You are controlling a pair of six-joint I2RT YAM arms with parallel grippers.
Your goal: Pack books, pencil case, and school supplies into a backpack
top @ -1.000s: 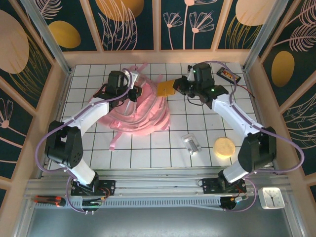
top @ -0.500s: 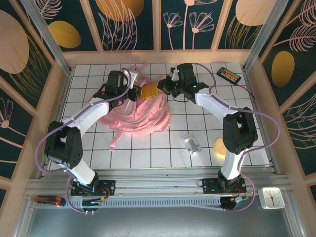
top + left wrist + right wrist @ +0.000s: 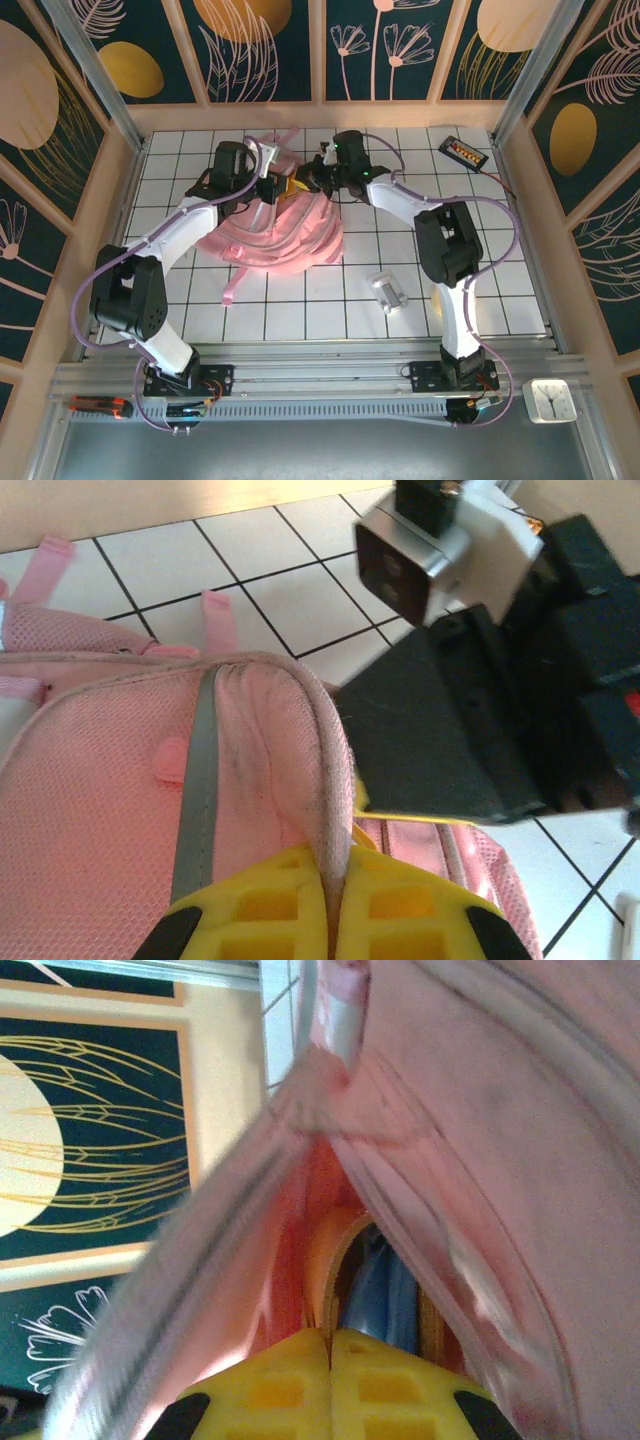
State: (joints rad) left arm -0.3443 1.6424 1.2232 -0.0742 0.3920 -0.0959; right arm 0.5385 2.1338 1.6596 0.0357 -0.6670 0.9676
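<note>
The pink backpack [image 3: 290, 230] lies at the left middle of the floor. My left gripper [image 3: 270, 188] is shut on its opening rim [image 3: 325, 770], and the pink fabric is pinched between the yellow fingers [image 3: 400, 910]. My right gripper [image 3: 303, 181] has pushed into the opening from the right. It is shut on the orange-brown pad [image 3: 328, 1260], which I see edge-on, with a corner [image 3: 291, 187] still showing from above. Something blue [image 3: 390, 1295] lies deeper inside the pack. The silver clip pieces [image 3: 387, 291] lie on the tiles to the right.
A black slab with an orange label [image 3: 465, 152] lies at the back right. The right arm's black wrist [image 3: 470, 730] hangs close over the backpack's rim. Loose pink straps [image 3: 235, 285] trail toward the front. Wooden walls ring the tiled floor [image 3: 400, 230].
The right arm has swung left, carrying the orange-brown pad from above the tiles into the backpack's opening. The left gripper has kept its hold on the rim.
</note>
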